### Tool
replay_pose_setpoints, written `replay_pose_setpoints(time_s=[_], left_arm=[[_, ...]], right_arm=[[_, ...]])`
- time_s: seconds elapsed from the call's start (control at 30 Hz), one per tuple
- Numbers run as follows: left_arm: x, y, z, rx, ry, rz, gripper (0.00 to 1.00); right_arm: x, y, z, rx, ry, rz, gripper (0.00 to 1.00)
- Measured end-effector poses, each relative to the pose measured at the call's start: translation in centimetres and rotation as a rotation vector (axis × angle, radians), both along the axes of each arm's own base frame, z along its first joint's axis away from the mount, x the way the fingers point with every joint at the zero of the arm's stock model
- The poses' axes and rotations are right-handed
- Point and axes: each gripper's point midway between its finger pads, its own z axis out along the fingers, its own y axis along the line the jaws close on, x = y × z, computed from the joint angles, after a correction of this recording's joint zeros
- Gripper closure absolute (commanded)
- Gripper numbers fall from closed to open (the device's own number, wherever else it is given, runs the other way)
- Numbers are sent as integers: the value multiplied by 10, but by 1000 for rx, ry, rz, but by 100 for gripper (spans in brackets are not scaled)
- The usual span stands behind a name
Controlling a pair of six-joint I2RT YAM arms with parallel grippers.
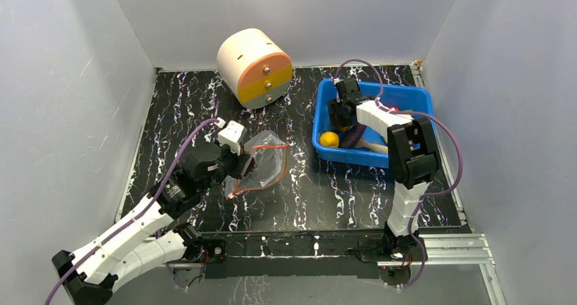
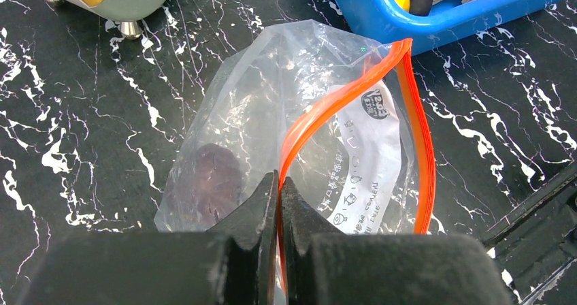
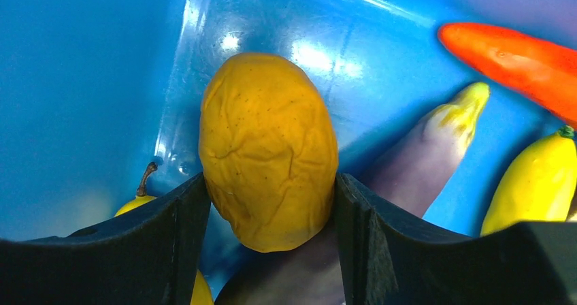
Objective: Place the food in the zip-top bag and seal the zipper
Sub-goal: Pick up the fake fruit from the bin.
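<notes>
My left gripper (image 2: 279, 182) is shut on the red-orange zipper (image 2: 425, 155) of the clear zip-top bag (image 2: 272, 94), pinching one lip so the mouth gapes open. A dark brown round piece (image 2: 211, 182) lies inside the bag. In the top view the bag (image 1: 262, 165) lies mid-table beside the left gripper (image 1: 235, 156). My right gripper (image 3: 269, 189) is down in the blue bin (image 3: 81, 80), both fingers pressed against a wrinkled yellow-orange oval food piece (image 3: 267, 148). A purple eggplant (image 3: 422, 162), an orange carrot (image 3: 517, 56) and a yellow banana (image 3: 537, 182) lie around it.
The blue bin (image 1: 408, 97) sits at the right back of the black marbled table. A cream-and-orange cylinder (image 1: 255, 68) lies on its side at the back centre. White walls close in the left, right and back. A yellow round piece (image 1: 329, 139) rests in the bin's near corner.
</notes>
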Motion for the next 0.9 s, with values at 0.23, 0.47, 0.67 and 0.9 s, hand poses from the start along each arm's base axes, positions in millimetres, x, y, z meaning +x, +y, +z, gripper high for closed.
replay_pose_setpoints(time_s=[0.23,0.47,0.67,0.9], left_arm=[[0,0,0,1,1,3,100],[2,0,-3,8,7,11,100],[4,4,-1,3,-2,39,100],[6,4,-1,-6,0,54,100]], right_arm=[[-1,-5,22,6,-43,-49,58],[-10,-4,52,67,-76,-122,59],[-25,1,76,124,-80,-148,61],[-47,29,134,234,-168,-119,62]])
